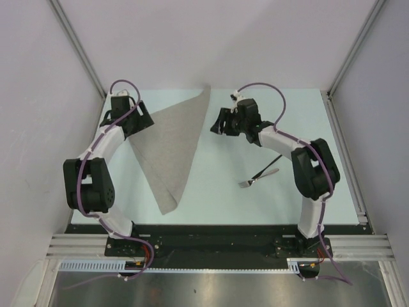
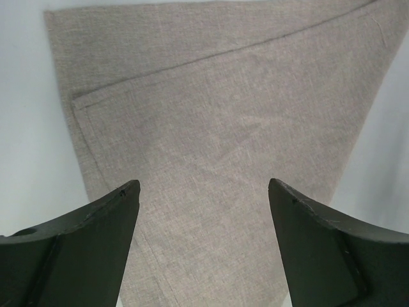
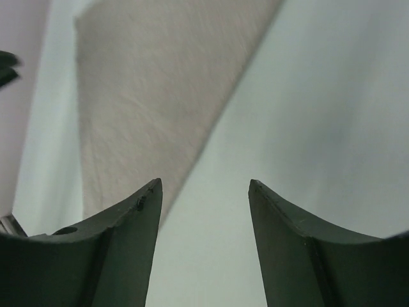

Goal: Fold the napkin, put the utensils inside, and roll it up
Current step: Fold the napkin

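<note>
The grey-beige napkin (image 1: pixel 171 142) lies folded into a triangle on the left half of the table; one corner points toward the near edge. It fills the left wrist view (image 2: pixel 217 141) and shows at the upper left of the right wrist view (image 3: pixel 153 83). My left gripper (image 1: pixel 146 121) is open and empty at the napkin's left edge, its jaws spread over the cloth (image 2: pixel 202 192). My right gripper (image 1: pixel 216 125) is open and empty just right of the napkin, over bare table (image 3: pixel 204 188). The silver fork (image 1: pixel 246 183) and the thin dark utensil (image 1: pixel 263 171) lie together at the right front.
The pale table (image 1: pixel 211 204) is walled by white panels at the left, back and right. A metal rail (image 1: pixel 345 153) runs along the right edge. The arm bases stand at the near edge.
</note>
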{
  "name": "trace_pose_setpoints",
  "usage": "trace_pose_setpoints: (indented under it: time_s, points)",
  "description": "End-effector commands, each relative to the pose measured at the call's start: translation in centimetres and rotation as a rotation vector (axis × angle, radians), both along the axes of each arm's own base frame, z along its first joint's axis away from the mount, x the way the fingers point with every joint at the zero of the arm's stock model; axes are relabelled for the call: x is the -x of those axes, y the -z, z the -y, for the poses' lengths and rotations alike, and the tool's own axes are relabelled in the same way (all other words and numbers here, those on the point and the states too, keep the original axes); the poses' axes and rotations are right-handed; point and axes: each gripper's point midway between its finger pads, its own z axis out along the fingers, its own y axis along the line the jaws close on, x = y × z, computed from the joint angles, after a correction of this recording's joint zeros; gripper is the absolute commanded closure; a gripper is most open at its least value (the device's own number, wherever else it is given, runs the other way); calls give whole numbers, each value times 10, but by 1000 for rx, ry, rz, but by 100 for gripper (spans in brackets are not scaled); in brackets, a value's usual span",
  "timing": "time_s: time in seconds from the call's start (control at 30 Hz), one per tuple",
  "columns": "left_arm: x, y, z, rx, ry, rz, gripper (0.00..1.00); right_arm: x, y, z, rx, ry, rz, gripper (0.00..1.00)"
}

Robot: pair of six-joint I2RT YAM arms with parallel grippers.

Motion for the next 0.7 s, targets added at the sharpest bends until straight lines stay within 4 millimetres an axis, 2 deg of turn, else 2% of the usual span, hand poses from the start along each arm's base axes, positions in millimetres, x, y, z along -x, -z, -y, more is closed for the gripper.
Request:
trace_pose_setpoints:
  time_s: [0.0,0.07,0.1,0.13,0.2,0.23,0.43,0.57,0.67]
  points:
    - [13,-31,17,16,69,67,14,13,48,-18,-32,-94,-163,41]
    - [24,-32,23,32,98,65,13,12,55,-28,-72,-99,-190,43]
    - [29,-44,25,37,106,91,13,10,67,-33,-74,-101,-219,44]
    - [34,-46,27,45,118,91,13,10,74,-38,-80,-108,-236,45]
    - [45,-54,36,72,167,94,11,10,81,-49,-117,-122,-269,49]
    - [50,-66,37,60,187,117,10,10,96,-52,-120,-122,-295,50]
    - [70,-99,26,-53,221,153,4,11,123,-72,-183,-126,-389,55]
    - [74,-105,25,-67,218,197,2,13,132,-86,-193,-132,-417,55]
    - [74,-98,25,-67,226,182,1,13,141,-90,-181,-110,-438,58]
